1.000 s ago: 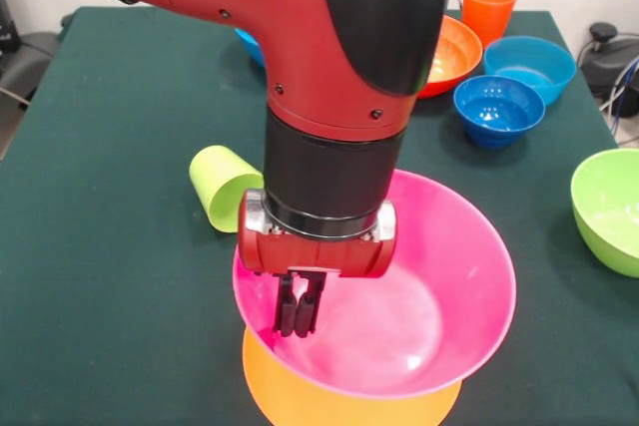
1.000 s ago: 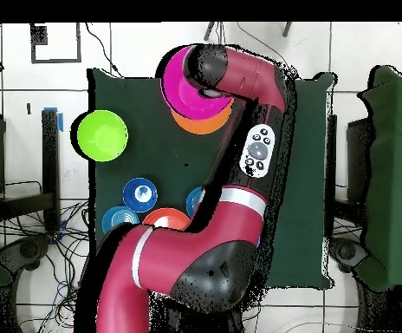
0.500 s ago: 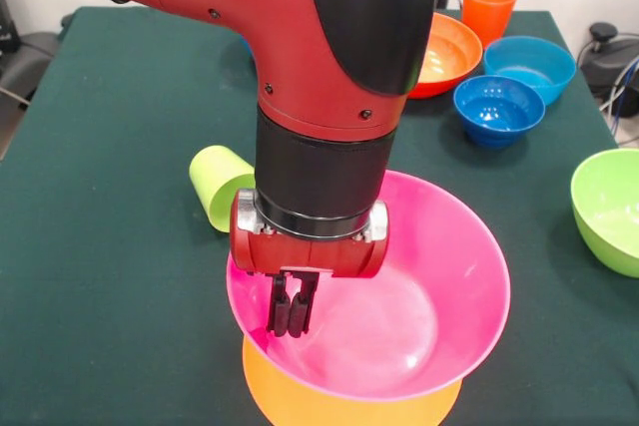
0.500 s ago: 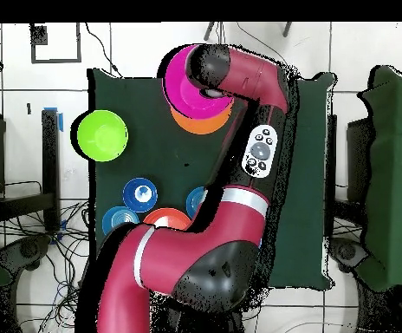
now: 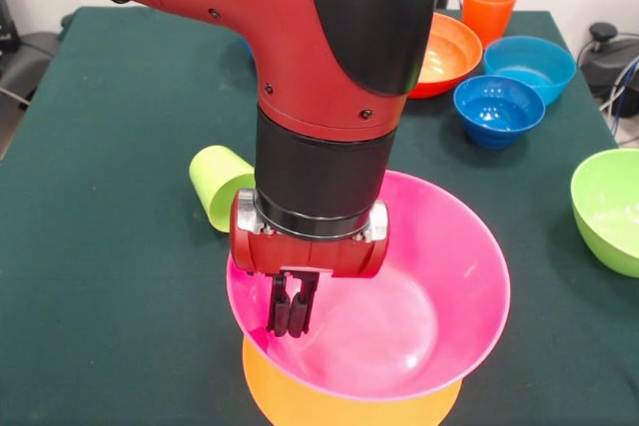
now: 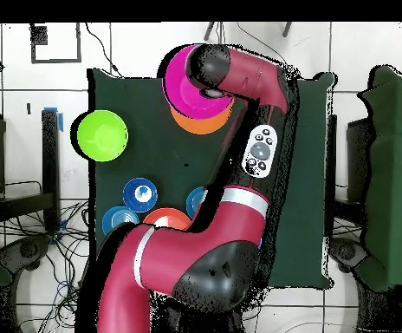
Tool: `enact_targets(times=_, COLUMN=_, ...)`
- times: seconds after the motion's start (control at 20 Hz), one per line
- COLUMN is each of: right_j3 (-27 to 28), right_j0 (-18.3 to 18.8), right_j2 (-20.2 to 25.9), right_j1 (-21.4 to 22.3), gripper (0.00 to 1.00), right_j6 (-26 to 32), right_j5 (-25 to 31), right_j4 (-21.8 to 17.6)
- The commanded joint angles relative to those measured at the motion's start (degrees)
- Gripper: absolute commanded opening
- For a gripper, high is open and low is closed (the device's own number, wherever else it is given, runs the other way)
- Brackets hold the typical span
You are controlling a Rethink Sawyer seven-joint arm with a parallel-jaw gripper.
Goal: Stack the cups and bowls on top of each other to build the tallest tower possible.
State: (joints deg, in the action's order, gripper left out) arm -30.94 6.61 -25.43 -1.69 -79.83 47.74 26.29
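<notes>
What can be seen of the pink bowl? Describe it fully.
The pink bowl is large, round, glossy and looks like plastic. It sits upright, mouth up and tilted slightly, on the light-orange bowl, which shows beneath its near side. Its inside is empty and shiny. The pincer is shut inside it, on the side toward the lying lime-green cup. In the overhead view it lies near the table's far edge, partly hidden by the arm.

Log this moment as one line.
claw: shut inside pink bowl | pink bowl: over orange bowl | green cup: lying beside
</notes>
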Motion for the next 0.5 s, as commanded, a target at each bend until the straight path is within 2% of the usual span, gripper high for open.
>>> enact_targets(times=0.05, right_j3=-2.19, right_j0=-0.10, right_j2=5.29, right_j1=0.05, gripper=0.00, right_j6=-0.13, right_j5=4.55, right_j4=-3.70)
enact_targets(times=0.5, right_j3=-1.68, right_j0=-0.17, right_j2=5.21, right_j1=-0.17, gripper=0.00, right_j6=-0.26, right_j5=5.00, right_j4=-3.57)
